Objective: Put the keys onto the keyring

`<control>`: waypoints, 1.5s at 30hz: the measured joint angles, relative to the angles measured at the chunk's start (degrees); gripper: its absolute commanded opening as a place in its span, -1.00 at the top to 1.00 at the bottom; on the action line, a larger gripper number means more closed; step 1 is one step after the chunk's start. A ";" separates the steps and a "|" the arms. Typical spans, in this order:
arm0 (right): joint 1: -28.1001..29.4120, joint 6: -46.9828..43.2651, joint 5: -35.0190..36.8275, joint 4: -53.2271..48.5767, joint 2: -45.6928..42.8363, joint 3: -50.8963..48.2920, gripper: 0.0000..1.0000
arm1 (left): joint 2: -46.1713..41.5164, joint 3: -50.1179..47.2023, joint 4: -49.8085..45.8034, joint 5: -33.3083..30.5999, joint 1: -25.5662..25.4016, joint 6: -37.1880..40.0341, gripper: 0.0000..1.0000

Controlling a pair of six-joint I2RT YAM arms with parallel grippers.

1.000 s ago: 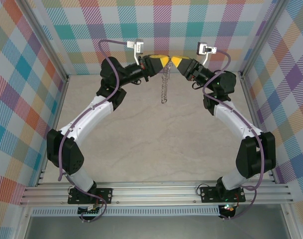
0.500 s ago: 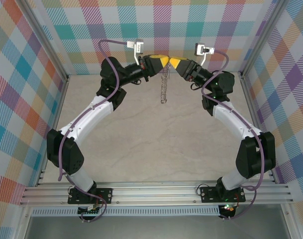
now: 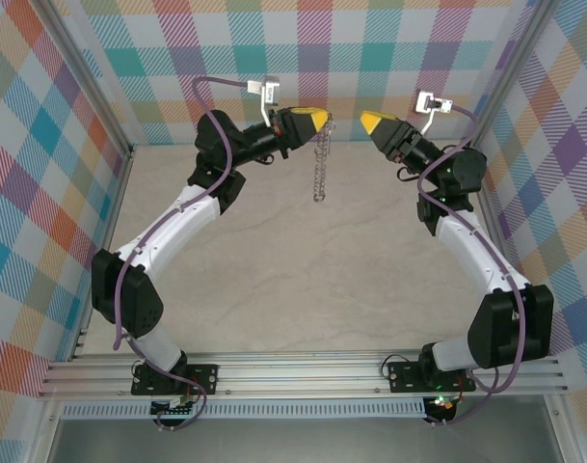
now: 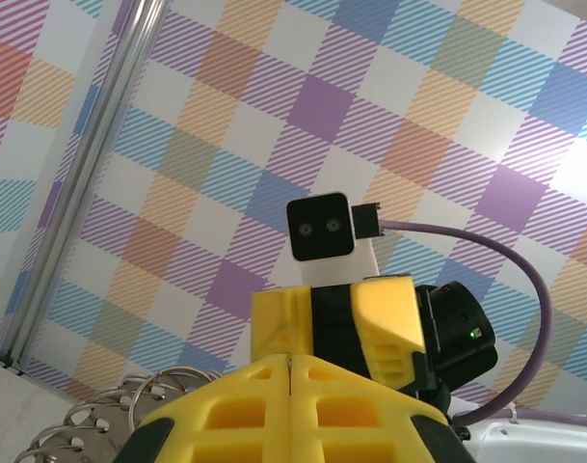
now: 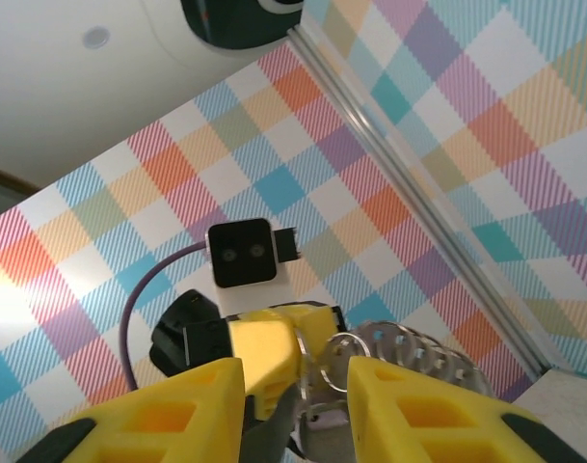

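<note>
Left fingers (image 3: 314,118) are pressed tight together, clamped on the top edge of the keyring (image 3: 319,166). The keyring hangs straight down from their tips, looking like a chain of small wire loops, over the bench (image 3: 303,280); can't tell if its low end touches the bench. In the left wrist view the two yellow fingers (image 4: 235,415) meet with no gap, and the loops (image 4: 120,410) bunch just left of them and below. Right fingers (image 3: 374,122) sit off to the right of the left fingers at about the same height, tips pointing at them, with a clear gap between the two and no contact with the keyring. In the right wrist view the right fingers (image 5: 177,415) stand apart with nothing held. Past their gap are the left fingers (image 5: 264,352), with the loops (image 5: 399,349) fanned out just right of them. The key is too small to make out.
</note>
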 measured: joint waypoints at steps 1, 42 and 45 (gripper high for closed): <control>0.24 0.39 -0.44 0.48 0.44 0.50 0.30 | 0.09 0.00 0.00 0.17 -0.02 0.00 1.00; 5.42 1.03 -4.46 0.26 7.61 4.87 1.00 | 0.98 0.00 -1.62 1.86 -0.66 0.00 1.00; 5.35 0.37 -4.74 -0.57 7.65 5.27 1.00 | 0.98 0.02 -1.90 1.68 -0.66 0.04 1.00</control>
